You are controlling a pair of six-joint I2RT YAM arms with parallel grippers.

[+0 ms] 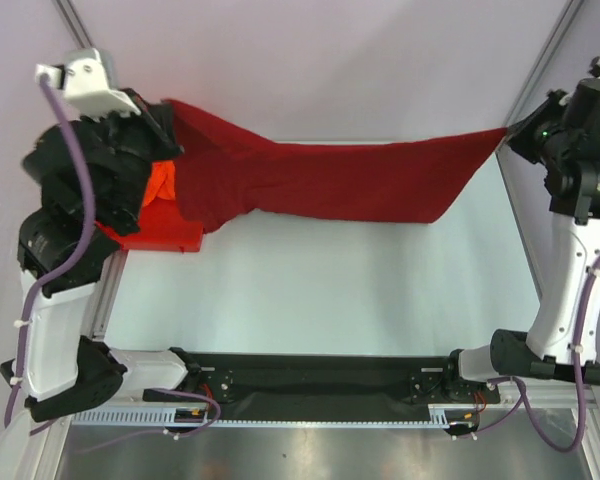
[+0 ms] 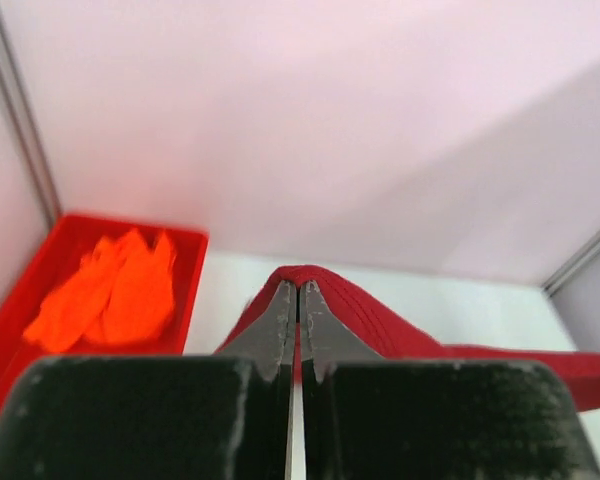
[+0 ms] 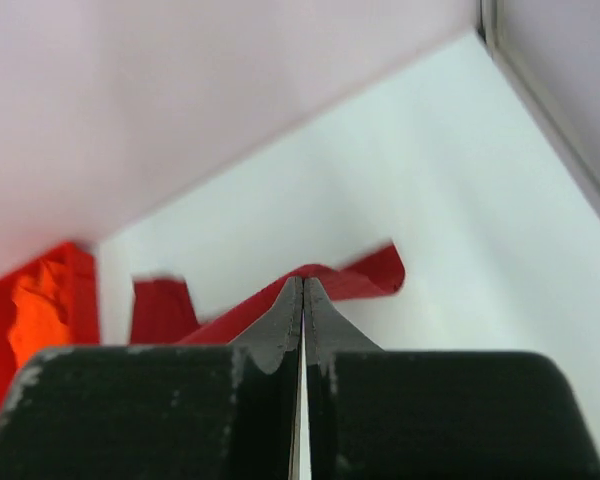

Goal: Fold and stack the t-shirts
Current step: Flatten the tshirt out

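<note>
While the orange t-shirt (image 1: 160, 186) lies crumpled in the red plastic bin (image 1: 165, 239) at the left edge of the table (image 1: 330, 300), the left gripper (image 2: 298, 291) is clamped on one end of the maroon t-shirt (image 1: 330, 180). This shirt is stretched across the table, sagging mid-span. The right gripper (image 3: 303, 286) is clamped on the opposite end.

Arms (image 1: 50, 320) white-black; purple cables (image 1: 20, 350); pincer fingers (image 2: 275, 335) seemingly serrated.
</note>
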